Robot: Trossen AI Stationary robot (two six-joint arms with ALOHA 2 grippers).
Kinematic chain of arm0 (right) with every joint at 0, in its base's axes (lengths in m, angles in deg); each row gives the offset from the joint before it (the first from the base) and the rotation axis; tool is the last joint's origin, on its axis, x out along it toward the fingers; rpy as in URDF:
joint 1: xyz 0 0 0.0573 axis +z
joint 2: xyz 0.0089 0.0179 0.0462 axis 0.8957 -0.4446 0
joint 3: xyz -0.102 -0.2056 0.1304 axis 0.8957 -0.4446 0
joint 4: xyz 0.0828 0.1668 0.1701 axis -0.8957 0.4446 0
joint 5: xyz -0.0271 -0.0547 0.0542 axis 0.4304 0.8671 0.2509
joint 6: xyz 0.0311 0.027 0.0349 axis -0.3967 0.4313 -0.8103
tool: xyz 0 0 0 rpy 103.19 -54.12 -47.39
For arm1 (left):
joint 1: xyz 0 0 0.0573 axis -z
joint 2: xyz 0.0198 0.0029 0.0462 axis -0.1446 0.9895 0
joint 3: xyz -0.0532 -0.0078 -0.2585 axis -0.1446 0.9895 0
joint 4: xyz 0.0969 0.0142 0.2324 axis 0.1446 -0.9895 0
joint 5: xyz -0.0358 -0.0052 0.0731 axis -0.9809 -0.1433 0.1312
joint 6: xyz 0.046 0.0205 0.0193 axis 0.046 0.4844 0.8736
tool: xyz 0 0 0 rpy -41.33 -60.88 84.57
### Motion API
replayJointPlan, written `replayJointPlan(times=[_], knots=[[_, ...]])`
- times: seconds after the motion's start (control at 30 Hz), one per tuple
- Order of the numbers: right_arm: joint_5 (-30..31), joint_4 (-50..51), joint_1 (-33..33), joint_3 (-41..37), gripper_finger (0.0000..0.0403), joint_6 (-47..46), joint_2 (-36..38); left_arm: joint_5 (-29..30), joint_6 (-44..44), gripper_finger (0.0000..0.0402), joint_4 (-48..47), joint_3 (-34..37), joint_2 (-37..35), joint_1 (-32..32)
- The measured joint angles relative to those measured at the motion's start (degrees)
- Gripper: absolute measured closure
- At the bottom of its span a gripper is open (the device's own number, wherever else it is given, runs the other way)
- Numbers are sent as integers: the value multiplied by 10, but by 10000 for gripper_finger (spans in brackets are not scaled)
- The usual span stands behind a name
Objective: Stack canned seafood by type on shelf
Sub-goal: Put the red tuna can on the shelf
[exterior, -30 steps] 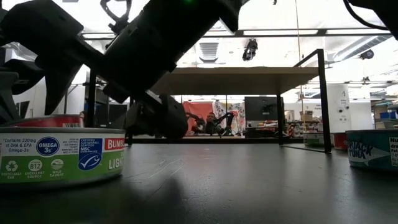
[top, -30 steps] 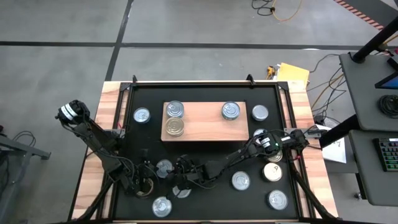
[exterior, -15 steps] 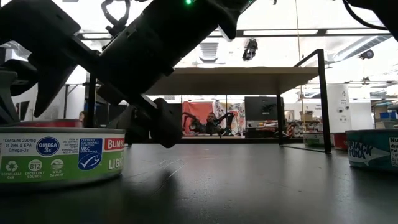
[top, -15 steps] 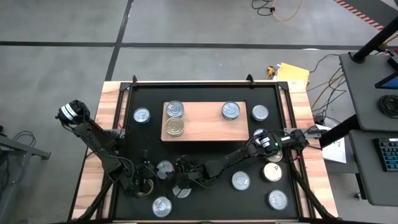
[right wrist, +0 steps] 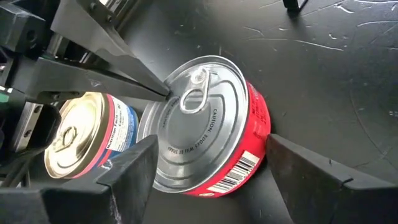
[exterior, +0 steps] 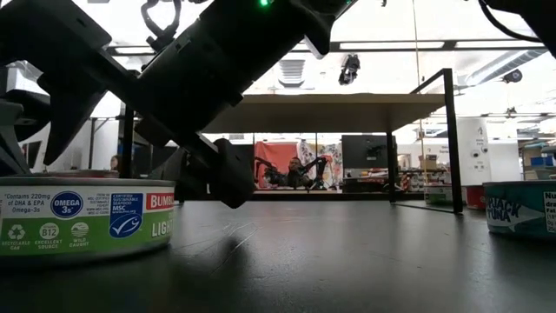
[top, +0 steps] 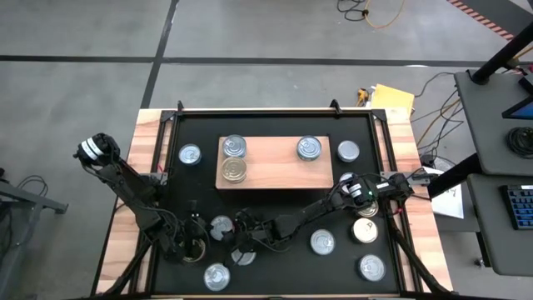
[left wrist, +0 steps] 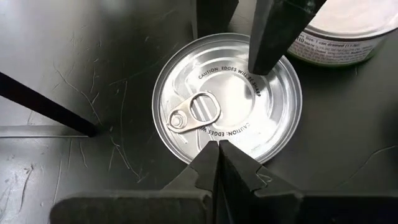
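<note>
Straddling red-label tin (right wrist: 208, 127) at worktop's 8 o'clock, right pincer (right wrist: 211, 171) apart, unclamped; left pincer (left wrist: 217, 162) together alongside. Next: clamp, lift toward shelf (top: 275, 167).

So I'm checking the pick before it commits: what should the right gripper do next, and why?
Probably close. The right gripper has a finger on each side of the red-labelled can, jaws open and not yet gripping. The shut left gripper rests at the can's lid.

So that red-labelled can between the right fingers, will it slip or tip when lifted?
The red-labelled can is short and wide, so it probably won't tip. Its smooth round wall may slip or turn between the right gripper fingers unless squeezed centred. It looks sealed, pull tab flat, so likely rigid and fairly heavy.
</note>
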Motion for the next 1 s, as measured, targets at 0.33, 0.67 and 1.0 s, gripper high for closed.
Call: replayJointPlan(times=[0.33, 0.67, 1.0], knots=[[0, -3, -1, 0, 103, -1, 0, 2, -10, 401, -5, -1, 1, 10], [-15, -42, -3, 0, 124, 1, 0, 6, -9, 402, 0, -1, 2, 10], [-15, -39, -10, 0, 180, 1, 0, 15, 8, 402, 30, 0, 3, 10]])
